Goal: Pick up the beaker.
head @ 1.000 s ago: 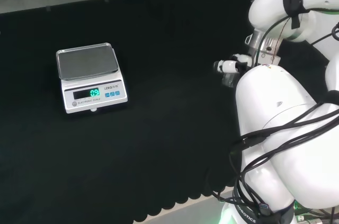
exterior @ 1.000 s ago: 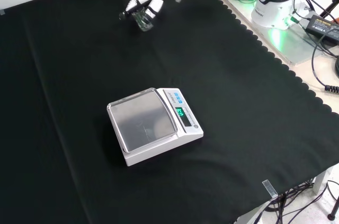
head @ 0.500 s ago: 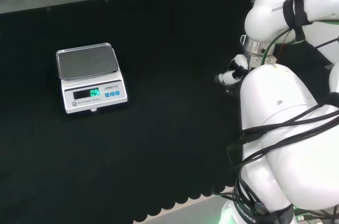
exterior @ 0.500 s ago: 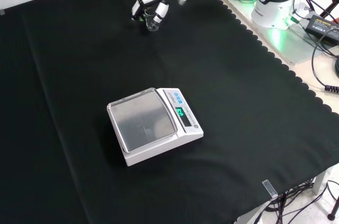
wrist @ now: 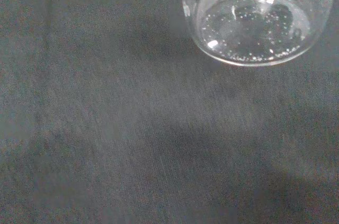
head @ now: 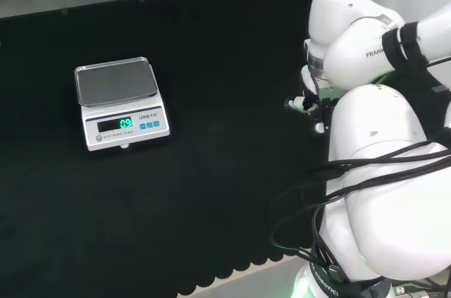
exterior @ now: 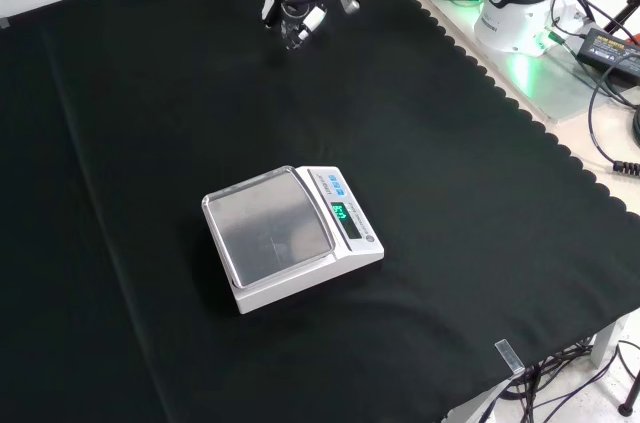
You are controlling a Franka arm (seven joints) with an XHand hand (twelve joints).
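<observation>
The robot's hand (exterior: 303,5) has its fingers curled around a clear glass beaker (exterior: 297,35) near the far edge of the black cloth (exterior: 450,193), well apart from the white electronic scale (exterior: 291,236) at mid-bench. Seen from the wrist, the beaker (wrist: 249,15) hangs above the cloth, with droplets on its base. In the head view the hand (head: 304,103) sits far right of the scale (head: 118,103), beside the white arm (head: 373,136).

Evenly, softly lit — no hard shadows on the black cloth (exterior: 150,123). Glints on the beaker (wrist: 249,23) glass; grainy, hazy close up.
</observation>
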